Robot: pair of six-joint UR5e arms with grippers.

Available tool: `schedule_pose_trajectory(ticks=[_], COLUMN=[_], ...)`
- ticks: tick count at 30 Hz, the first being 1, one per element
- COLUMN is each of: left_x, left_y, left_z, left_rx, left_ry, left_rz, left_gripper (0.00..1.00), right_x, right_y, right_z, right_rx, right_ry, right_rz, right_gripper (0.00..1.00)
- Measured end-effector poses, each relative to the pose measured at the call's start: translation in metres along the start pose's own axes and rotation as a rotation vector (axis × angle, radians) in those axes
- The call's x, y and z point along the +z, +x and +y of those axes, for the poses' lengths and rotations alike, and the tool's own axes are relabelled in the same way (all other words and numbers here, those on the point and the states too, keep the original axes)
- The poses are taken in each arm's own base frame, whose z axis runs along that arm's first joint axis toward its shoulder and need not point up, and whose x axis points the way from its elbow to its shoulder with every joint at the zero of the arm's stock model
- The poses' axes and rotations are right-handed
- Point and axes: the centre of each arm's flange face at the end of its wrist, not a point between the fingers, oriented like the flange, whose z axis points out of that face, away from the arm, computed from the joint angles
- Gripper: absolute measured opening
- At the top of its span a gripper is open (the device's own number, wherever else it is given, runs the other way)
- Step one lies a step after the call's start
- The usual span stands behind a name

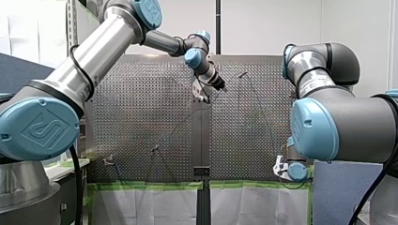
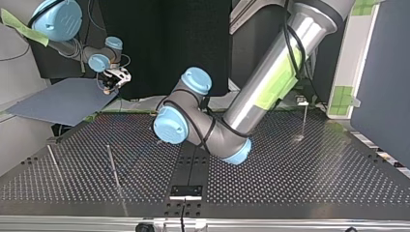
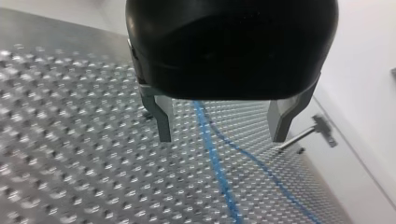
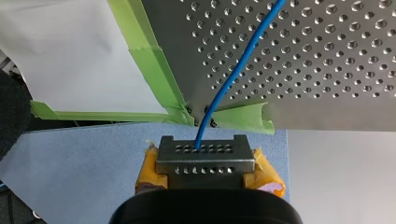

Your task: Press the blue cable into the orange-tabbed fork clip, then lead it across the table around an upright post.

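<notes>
**Right wrist view.** My right gripper [image 4: 205, 155] was clamped tight on the blue cable [image 4: 233, 74]. It hung just off a corner of the table [image 4: 327, 70], over a blue-grey board [image 4: 84, 154]. Green tape [image 4: 154, 60] ran along the table's edge there. From the gripper, the cable ran up onto the table.

**Left wrist view.** My left gripper [image 3: 221, 138] hung over the table with its fingers [image 3: 161, 116] wide apart and nothing in them. The cable lay flat on the table under it, in two strands. A thin post [image 3: 299, 136] showed near the table's edge, past one finger. I could not tell if the cable touched it.

**Front view.** My left arm [image 1: 108, 47] reached to the middle of the far edge. My right arm [image 1: 338, 122] stayed low at the near corner on its own side. The table was grey metal, full of small holes. A white wall [image 1: 272, 23] stood behind it.

**Top view.** More thin rods [image 2: 114, 166] stood up near one side edge. A black backdrop [image 2: 183, 34] hung behind the arms.

I could not find the orange-tabbed fork clip in any view. To me the job looked well under way. The cable was held but lay loose, though it already ran across the table and around a far post.
</notes>
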Motion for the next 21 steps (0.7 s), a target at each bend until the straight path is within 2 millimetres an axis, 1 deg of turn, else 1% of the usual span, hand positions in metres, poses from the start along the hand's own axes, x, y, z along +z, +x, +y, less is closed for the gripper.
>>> schedule_pose_trajectory(ticks=[5, 9, 17, 21], left_x=[-0.015, -0.033, -0.058, -0.073], left_y=[0.008, 0.010, -0.005, -0.014], left_z=[-0.016, -0.032, -0.039, -0.042], left_rx=[0.031, 0.053, 0.111, 0.154], left_ry=[0.003, 0.016, 0.046, 0.055], left_rz=[0.009, -0.004, -0.063, -0.123], left_gripper=[1.00, 1.00, 1.00, 1.00], right_x=[0.000, 0.000, 0.000, 0.000], right_y=[0.000, 0.000, 0.000, -0.001], right_z=[-0.001, -0.001, -0.002, -0.003], right_rx=[0.000, 0.000, 0.000, -0.001], right_ry=[0.004, 0.005, 0.015, 0.022], right_rz=[0.000, -0.001, -0.004, -0.006], right_gripper=[0.00, 0.00, 0.00, 0.00])
